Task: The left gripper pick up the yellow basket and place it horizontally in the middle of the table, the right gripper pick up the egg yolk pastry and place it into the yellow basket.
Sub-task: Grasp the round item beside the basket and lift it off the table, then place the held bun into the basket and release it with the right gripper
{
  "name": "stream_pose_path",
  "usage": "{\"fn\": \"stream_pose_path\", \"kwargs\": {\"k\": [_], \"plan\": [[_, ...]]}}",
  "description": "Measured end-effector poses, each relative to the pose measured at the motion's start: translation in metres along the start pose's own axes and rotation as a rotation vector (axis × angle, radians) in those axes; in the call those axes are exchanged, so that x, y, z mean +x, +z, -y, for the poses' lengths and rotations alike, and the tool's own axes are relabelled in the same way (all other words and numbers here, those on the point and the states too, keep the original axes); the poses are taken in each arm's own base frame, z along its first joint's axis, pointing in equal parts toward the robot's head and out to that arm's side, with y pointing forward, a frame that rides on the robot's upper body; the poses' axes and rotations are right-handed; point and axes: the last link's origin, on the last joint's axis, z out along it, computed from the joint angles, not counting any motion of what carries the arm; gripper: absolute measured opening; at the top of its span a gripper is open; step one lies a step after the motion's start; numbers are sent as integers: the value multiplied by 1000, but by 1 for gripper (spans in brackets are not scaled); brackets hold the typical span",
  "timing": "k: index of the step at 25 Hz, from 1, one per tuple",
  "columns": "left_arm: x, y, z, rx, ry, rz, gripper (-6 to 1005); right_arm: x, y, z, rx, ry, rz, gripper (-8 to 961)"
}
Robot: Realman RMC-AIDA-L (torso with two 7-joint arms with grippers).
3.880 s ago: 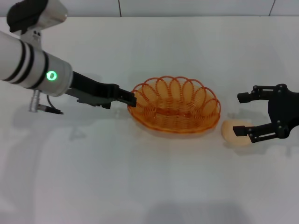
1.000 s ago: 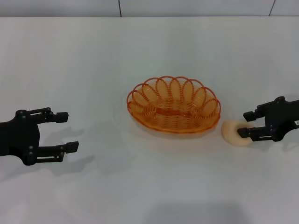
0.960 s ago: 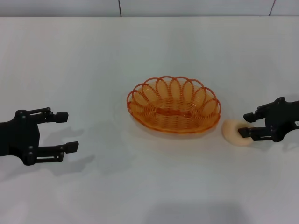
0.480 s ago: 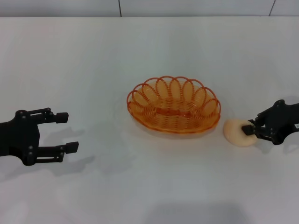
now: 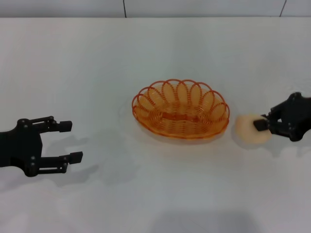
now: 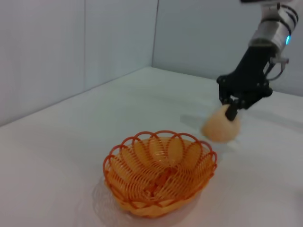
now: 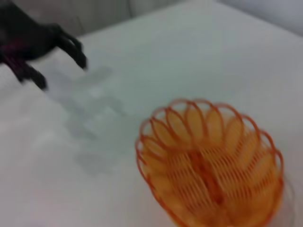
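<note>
The yellow basket (image 5: 181, 109) lies lengthwise across the middle of the white table (image 5: 155, 48), empty. It also shows in the left wrist view (image 6: 160, 172) and the right wrist view (image 7: 213, 163). My right gripper (image 5: 260, 124) is shut on the egg yolk pastry (image 5: 249, 131) just right of the basket and holds it tilted, slightly off the table. The left wrist view shows the right gripper (image 6: 232, 111) pinching the pastry (image 6: 218, 128). My left gripper (image 5: 73, 141) is open and empty at the left, well apart from the basket. It also shows in the right wrist view (image 7: 47, 52).
A wall (image 5: 194, 7) runs along the table's far edge.
The left gripper drew back from the basket to the left. The right gripper shut on the pastry and has raised it a little.
</note>
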Motion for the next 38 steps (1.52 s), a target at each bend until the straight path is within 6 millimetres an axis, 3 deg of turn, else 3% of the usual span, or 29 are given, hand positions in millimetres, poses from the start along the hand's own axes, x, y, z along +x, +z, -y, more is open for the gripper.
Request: {"fn": "stream_pose_path", "kwargs": {"k": [7,15,20,26,34,38], "plan": [[1,3,0,-3,13,-6,799,-41,6,-5,-71,-41,102,42],[2,6,0,-4,14,-10,799,-73,55,-17,-113,-94,221,41],[-1,5,-2,-1,11,-6,799,-77,88,-25,-97,-126,257,40],[-3,5,-2,-1,8,5,799,-74,110,-23,-25,-136,226,40],[-4,7,0,3,9,20,799,-74,124,-25,12,-140,216,39],[-5,9,-1,0,6,24,799,-72,125,-28,8,-141,212,123]]}}
